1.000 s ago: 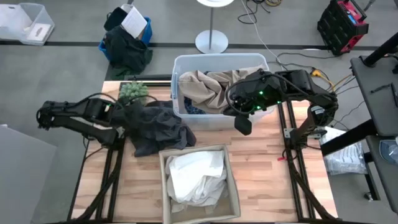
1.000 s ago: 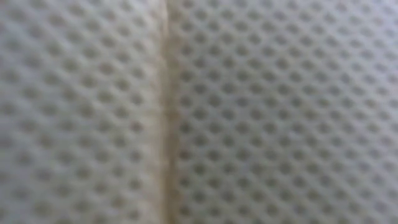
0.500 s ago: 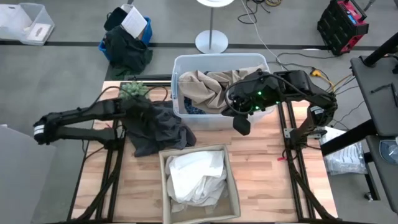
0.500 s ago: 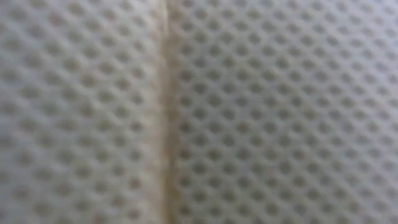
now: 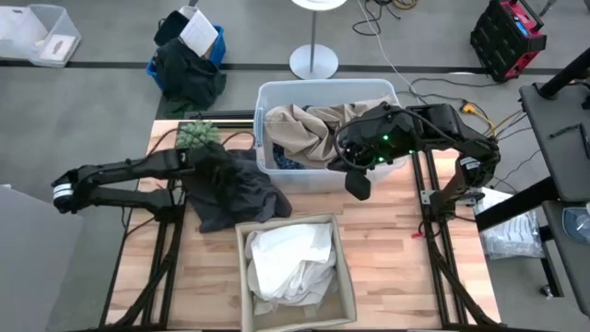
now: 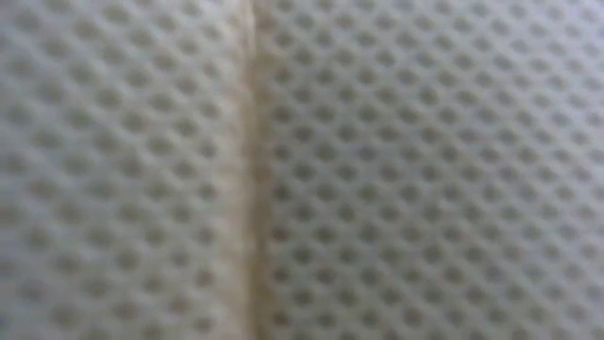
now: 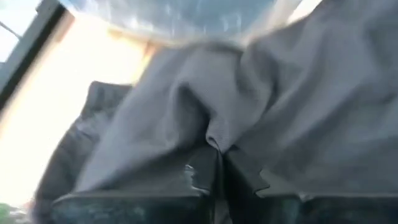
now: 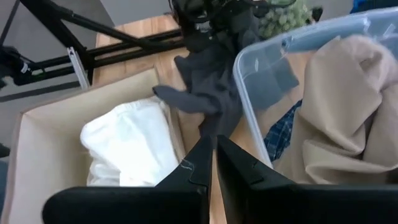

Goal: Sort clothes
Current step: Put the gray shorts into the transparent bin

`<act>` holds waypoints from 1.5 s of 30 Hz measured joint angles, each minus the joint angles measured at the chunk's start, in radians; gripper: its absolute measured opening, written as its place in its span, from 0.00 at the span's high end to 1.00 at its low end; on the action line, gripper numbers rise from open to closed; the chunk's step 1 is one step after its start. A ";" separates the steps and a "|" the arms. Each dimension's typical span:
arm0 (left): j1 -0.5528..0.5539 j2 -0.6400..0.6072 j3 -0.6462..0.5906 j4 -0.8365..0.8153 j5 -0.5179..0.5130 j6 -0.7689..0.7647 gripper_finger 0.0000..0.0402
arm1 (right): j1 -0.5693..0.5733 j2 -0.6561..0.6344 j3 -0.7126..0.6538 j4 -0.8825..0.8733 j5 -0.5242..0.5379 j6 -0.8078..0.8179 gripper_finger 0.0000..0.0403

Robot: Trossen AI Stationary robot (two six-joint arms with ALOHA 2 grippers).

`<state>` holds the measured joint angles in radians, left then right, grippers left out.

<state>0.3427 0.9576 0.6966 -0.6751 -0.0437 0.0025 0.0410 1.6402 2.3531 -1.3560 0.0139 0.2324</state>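
So far we have white shirts boxed; our left end effector pinches the dark garment beside the clear bin, while the right end effector, fingers nearly together and empty, waits over khaki unsorted.

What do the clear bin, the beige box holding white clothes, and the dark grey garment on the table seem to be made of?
Clear bin: probably plastic, translucent and glossy, with contents showing through its walls. Beige box: perhaps fabric or cardboard; matte, straight walls. Dark grey garment: soft woven cloth that folds and drapes, pinched by the left gripper.
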 joint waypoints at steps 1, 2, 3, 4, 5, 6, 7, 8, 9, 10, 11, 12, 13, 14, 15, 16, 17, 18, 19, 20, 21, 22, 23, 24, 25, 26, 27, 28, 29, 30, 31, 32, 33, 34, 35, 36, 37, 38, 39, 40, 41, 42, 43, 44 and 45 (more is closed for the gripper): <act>-0.001 -0.001 0.039 -0.032 0.000 0.000 0.99 | 0.000 0.000 -0.001 0.010 0.006 -0.004 0.97; 0.000 -0.004 0.084 -0.077 0.001 0.000 0.99 | 0.000 0.000 -0.002 0.017 0.010 -0.008 0.97; -0.001 -0.008 0.134 -0.131 0.000 0.006 1.00 | 0.000 0.000 -0.002 0.021 0.012 -0.009 0.97; -0.001 -0.011 0.191 -0.188 -0.003 0.013 1.00 | 0.000 0.000 -0.002 0.030 0.012 -0.012 0.97; -0.003 -0.013 0.252 -0.242 -0.012 0.015 1.00 | 0.000 0.000 -0.002 0.046 0.013 -0.017 0.97; -0.005 -0.013 0.316 -0.295 -0.018 0.016 1.00 | 0.000 0.000 -0.002 0.058 0.013 -0.024 0.97; -0.007 -0.013 0.381 -0.346 -0.018 0.017 1.00 | 0.000 0.000 -0.002 0.072 0.013 -0.032 0.97; -0.011 -0.012 0.449 -0.398 -0.018 0.016 1.00 | 0.000 0.003 -0.004 0.095 0.013 -0.039 0.97; -0.018 -0.011 0.515 -0.432 -0.018 0.010 1.00 | 0.000 0.010 -0.005 0.126 0.014 -0.049 0.97; -0.028 -0.009 0.581 -0.453 -0.018 0.002 1.00 | 0.000 0.016 -0.005 0.161 0.014 -0.060 0.97; -0.038 -0.005 0.644 -0.467 -0.018 -0.002 1.00 | -0.003 0.025 -0.006 0.197 0.015 -0.071 0.97; -0.050 -0.003 0.701 -0.477 -0.018 -0.004 1.00 | -0.004 0.039 -0.006 0.239 0.015 -0.078 0.97; -0.062 0.001 0.756 -0.482 -0.020 -0.004 1.00 | -0.004 0.053 -0.006 0.288 0.014 -0.088 0.96; -0.072 0.005 0.807 -0.484 -0.027 -0.003 1.00 | -0.005 0.069 -0.006 0.331 0.011 -0.097 0.95; -0.081 0.011 0.853 -0.485 -0.034 0.000 1.00 | -0.009 0.084 -0.006 0.362 0.008 -0.116 0.93; -0.089 0.017 0.897 -0.487 -0.041 0.005 1.00 | -0.011 0.102 -0.006 0.393 0.006 -0.135 0.91; -0.096 0.024 0.936 -0.488 -0.043 0.009 1.00 | -0.013 0.120 -0.006 0.433 0.006 -0.154 0.88; -0.103 0.032 0.974 -0.487 -0.044 0.015 1.00 | -0.020 0.137 -0.006 0.477 0.004 -0.168 0.84; -0.110 0.039 1.009 -0.485 -0.043 0.020 1.00 | -0.025 0.156 -0.006 0.520 0.005 -0.177 0.79; -0.118 0.048 1.039 -0.484 -0.043 0.025 1.00 | -0.031 0.173 -0.006 0.565 0.005 -0.183 0.75; -0.127 0.058 1.068 -0.484 -0.043 0.031 1.00 | -0.039 0.191 -0.005 0.618 0.009 -0.186 0.69; -0.136 0.069 1.093 -0.484 -0.043 0.037 1.00 | -0.046 0.208 -0.005 0.675 0.018 -0.183 0.64; -0.146 0.080 1.116 -0.484 -0.043 0.039 1.00 | -0.053 0.226 -0.004 0.728 0.023 -0.174 0.59; -0.157 0.093 1.136 -0.482 -0.043 0.039 1.00 | -0.059 0.244 -0.003 0.781 0.023 -0.166 0.54; -0.166 0.105 1.154 -0.481 -0.043 0.040 1.00 | -0.064 0.262 -0.003 0.832 0.023 -0.156 0.49; -0.175 0.117 1.167 -0.480 -0.043 0.040 1.00 | -0.069 0.281 -0.002 0.882 0.018 -0.143 0.44; -0.183 0.130 1.180 -0.480 -0.043 0.041 1.00 | -0.075 0.300 -0.002 0.922 -0.001 -0.129 0.39; -0.191 0.145 1.190 -0.480 -0.043 0.041 1.00 | -0.082 0.317 -0.002 0.956 -0.035 -0.111 0.35; -0.200 0.159 1.199 -0.480 -0.042 0.041 1.00 | -0.091 0.335 -0.002 0.986 -0.082 -0.084 0.32; -0.209 0.173 1.207 -0.480 -0.042 0.044 1.00 | -0.099 0.353 0.001 1.010 -0.134 -0.055 0.29; -0.219 0.188 1.216 -0.479 -0.041 0.053 1.00 | -0.107 0.370 0.002 1.031 -0.164 -0.019 0.26; -0.230 0.200 1.224 -0.476 -0.037 0.064 1.00 | -0.114 0.381 0.002 1.043 -0.171 0.025 0.24; -0.241 0.212 1.234 -0.472 -0.031 0.078 1.00 | -0.120 0.394 0.002 1.040 -0.175 0.056 0.23; -0.253 0.223 1.243 -0.467 -0.027 0.087 1.00 | -0.126 0.407 0.002 1.045 -0.182 0.073 0.23; -0.263 0.234 1.253 -0.463 -0.028 0.095 1.00 | -0.131 0.416 0.002 1.048 -0.199 0.086 0.23; -0.271 0.246 1.264 -0.459 -0.028 0.100 1.00 | -0.134 0.423 0.002 1.055 -0.224 0.089 0.24; -0.276 0.257 1.277 -0.453 -0.029 0.101 1.00 | -0.136 0.428 0.002 1.067 -0.241 0.091 0.27; -0.277 0.267 1.292 -0.451 -0.029 0.100 1.00 | -0.136 0.431 0.003 1.076 -0.243 0.095 0.32; -0.277 0.278 1.308 -0.450 -0.033 0.083 1.00 | -0.136 0.431 0.003 1.084 -0.247 0.100 0.39; -0.277 0.287 1.327 -0.453 -0.038 0.055 1.00 | -0.139 0.427 0.003 1.086 -0.249 0.103 0.48; -0.277 0.294 1.346 -0.464 -0.038 0.040 0.99 | -0.140 0.422 0.003 1.084 -0.249 0.102 0.58; -0.278 0.301 1.368 -0.486 -0.039 0.034 0.97 | -0.140 0.415 0.003 1.078 -0.251 0.089 0.70; -0.278 0.307 1.389 -0.506 -0.040 0.035 0.95 | -0.140 0.407 0.003 1.070 -0.253 0.065 0.82; -0.278 0.313 1.410 -0.511 -0.041 0.036 0.93 | -0.140 0.395 0.003 1.065 -0.257 0.028 0.90; -0.278 0.318 1.434 -0.506 -0.041 0.037 0.90 | -0.140 0.381 0.002 1.060 -0.258 0.004 0.93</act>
<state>0.0650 1.2760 2.1304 -1.1808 -0.0850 0.0395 -0.0990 2.0211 2.3549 -0.2964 -0.2438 0.2367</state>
